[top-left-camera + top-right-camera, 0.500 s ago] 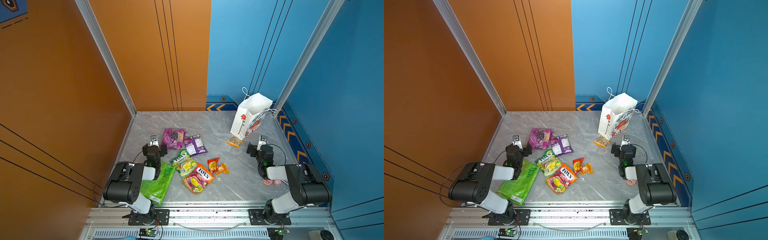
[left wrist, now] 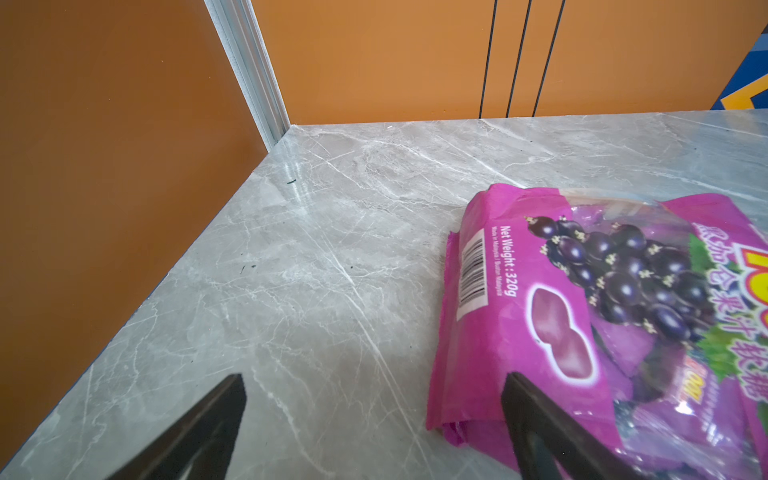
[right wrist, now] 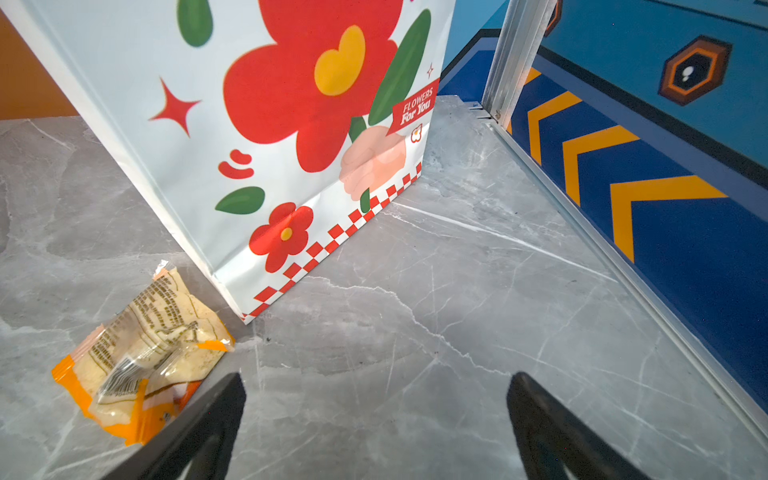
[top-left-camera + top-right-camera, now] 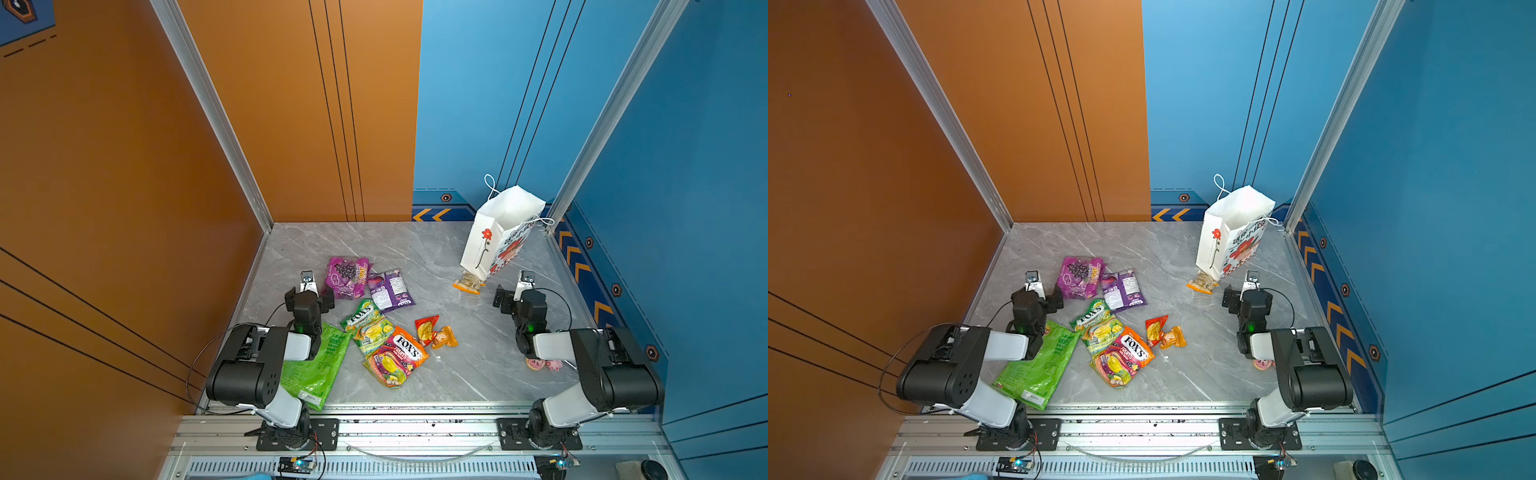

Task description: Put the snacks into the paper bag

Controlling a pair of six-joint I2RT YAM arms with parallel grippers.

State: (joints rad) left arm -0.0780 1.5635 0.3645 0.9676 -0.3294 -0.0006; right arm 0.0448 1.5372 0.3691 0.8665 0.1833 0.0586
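Both top views show the white paper bag standing up in the far right corner of the gray desk. A small orange packet lies right by its bottom corner. The other snacks lie flat in the middle of the desk: two purple grape bags, two FOX'S bags, a big green bag and a red packet. The left fingers are wide apart and hold nothing. One of them is over the edge of a grape bag. The right fingers are wide apart too, over bare desk near the paper bag.
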